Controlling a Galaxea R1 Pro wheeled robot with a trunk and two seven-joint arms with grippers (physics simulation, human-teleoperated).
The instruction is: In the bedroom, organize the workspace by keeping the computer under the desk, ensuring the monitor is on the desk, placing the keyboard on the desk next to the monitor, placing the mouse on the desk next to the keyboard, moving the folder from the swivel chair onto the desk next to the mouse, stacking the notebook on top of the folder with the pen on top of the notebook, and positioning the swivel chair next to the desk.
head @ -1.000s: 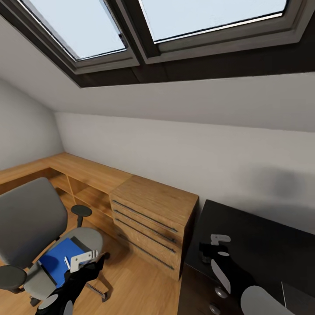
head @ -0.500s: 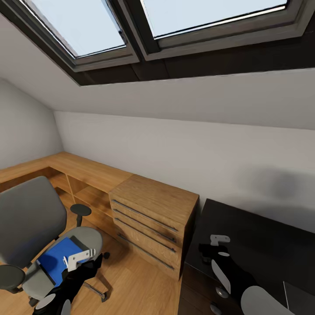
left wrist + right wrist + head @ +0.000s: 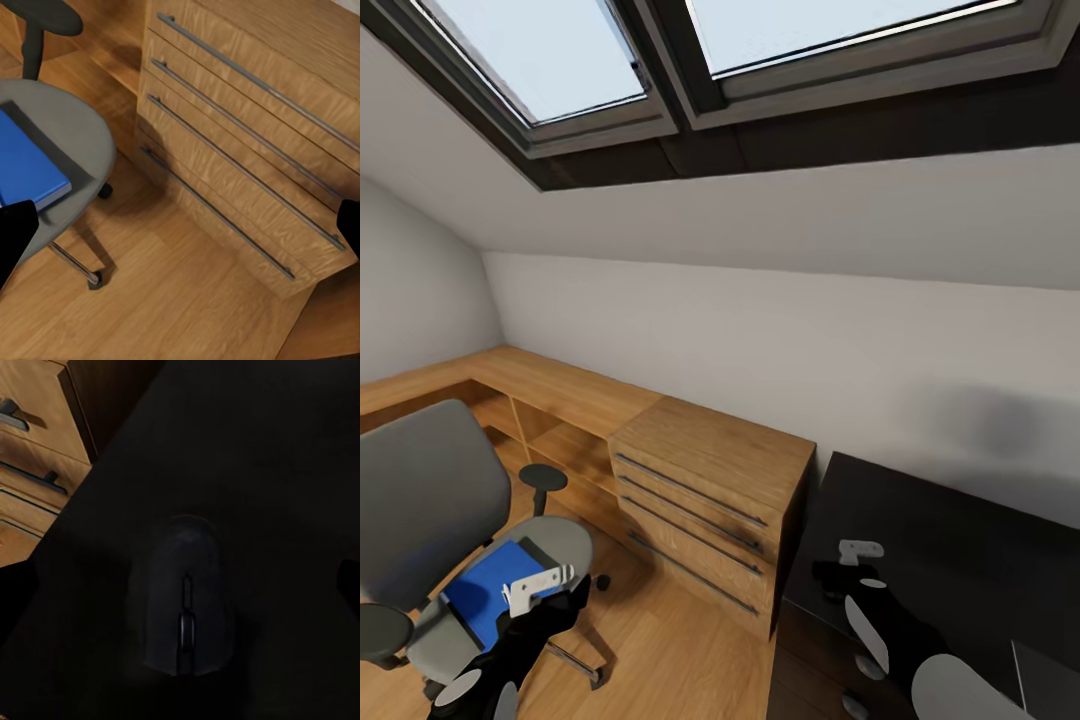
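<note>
The swivel chair [image 3: 430, 500] with its grey seat and back stands on the wood floor at the left, apart from the desk. The bright blue folder [image 3: 485, 598] lies on its seat [image 3: 79, 131] and appears again as the folder [image 3: 26, 169] in the left wrist view. My left gripper [image 3: 565, 600] hovers open beside the seat's front edge, holding nothing. The black desk [image 3: 960, 560] fills the lower right. My right gripper [image 3: 828, 580] is open above its near corner. The black mouse [image 3: 184, 600] lies on the desk top, centred between the spread fingers and untouched.
A light wooden drawer cabinet [image 3: 710, 490] with long bar handles stands between the chair and the desk, and low wooden shelving [image 3: 550, 420] runs along the wall behind the chair. The sloped ceiling holds skylights [image 3: 550, 60]. Wood floor [image 3: 172, 300] lies open in front of the cabinet.
The whole view has shifted slightly, so the camera has moved. My left gripper has edged a little toward the chair seat. The right gripper stays over the mouse, still open.
</note>
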